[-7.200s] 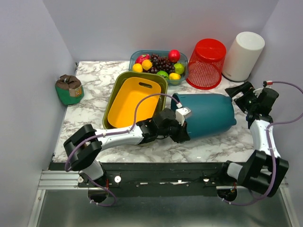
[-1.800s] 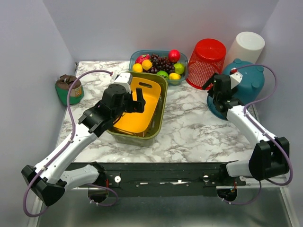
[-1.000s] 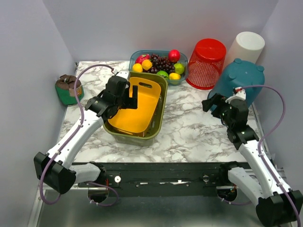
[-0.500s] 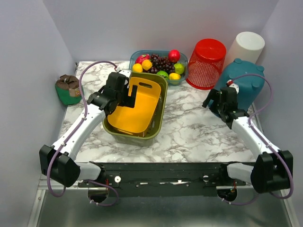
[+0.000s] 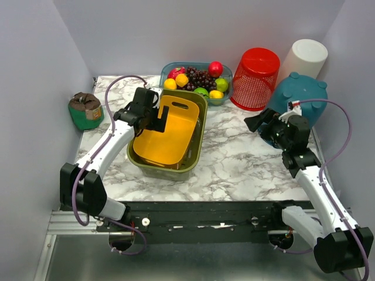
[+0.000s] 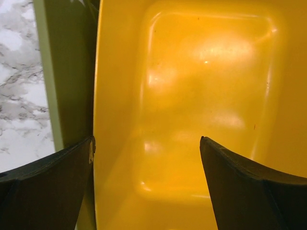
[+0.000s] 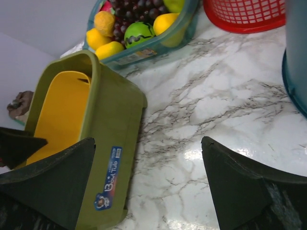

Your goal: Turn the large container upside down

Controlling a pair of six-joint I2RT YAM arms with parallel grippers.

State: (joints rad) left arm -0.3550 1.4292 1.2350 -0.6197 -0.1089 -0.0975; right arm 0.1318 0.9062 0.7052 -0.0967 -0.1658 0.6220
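**Both grippers wide open; teal container stands base-up**

The left gripper (image 6: 146,143) hangs wide open and empty over the yellow tub (image 5: 170,132), which sits nested inside the olive tub (image 7: 115,120). The right gripper (image 5: 258,122), jaws also spread and holding nothing, hovers just beside the large teal container (image 5: 302,99), inverted at the table's (image 5: 234,158) right rear. Behind, 1 clear bin (image 7: 144,52) holds fruit (image 5: 199,78), beside 1 upturned red basket (image 5: 256,70).

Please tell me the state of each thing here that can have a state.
teal container: upside down, base up
red basket: upside down
yellow tub: empty, nested in green tub
fruit bin: full of fruit
left fingers: open, holding nothing
right fingers: open, holding nothing
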